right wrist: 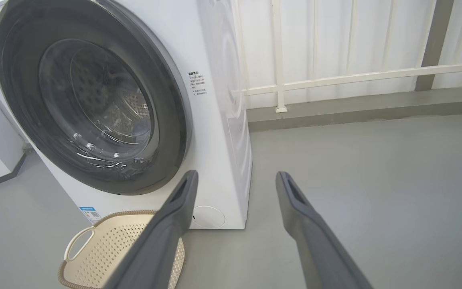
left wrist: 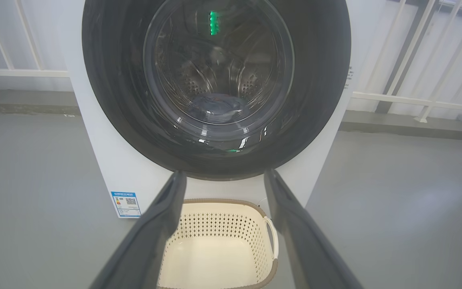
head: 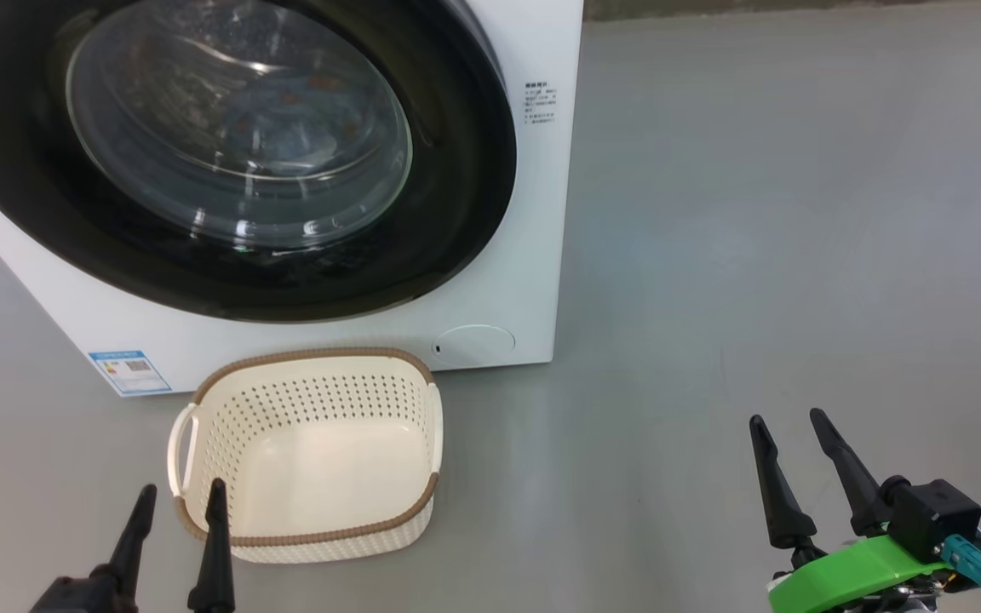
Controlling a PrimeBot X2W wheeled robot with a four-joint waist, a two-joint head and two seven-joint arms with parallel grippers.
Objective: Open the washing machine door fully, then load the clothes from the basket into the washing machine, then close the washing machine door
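Black, glossy, round: door (head: 235, 145), set flush in the front of the machine (head: 533, 255), nearly as wide as the white box itself. Clear bulging glass bowl at its centre, streaked with reflections; one green glint near its top in the left wrist view. Position: far left of the scene, closed against the machine.

Clothes (left wrist: 215, 108): low heap at the bottom of the steel drum, behind the glass. Reads blue-grey; a few orange-brown specks show in the head view. Print too dim to make out.

Basket (head: 320, 400): cream perforated plastic, brown woven-look rim, white handle on each side. Stands on the grey floor (head: 754, 213) just before the machine, below the door, bare bottom showing.

Machine, other marks: blue sticker (head: 130, 371) low at the left, round flap (head: 475, 345) low at the right, small block of print right of the door. Lettering on all too small to read.

Left gripper (head: 183, 489): near left, fingers spread apart, nothing between them. Its right finger overlaps the basket's near left corner in the head view; contact cannot be told.

Right gripper (head: 787, 417): near right, well apart from basket and machine, fingers spread, nothing between them.

Cut off in the head view: door's top and left edge, both grippers' bases.

White railing (right wrist: 335, 76): behind the machine, far right.
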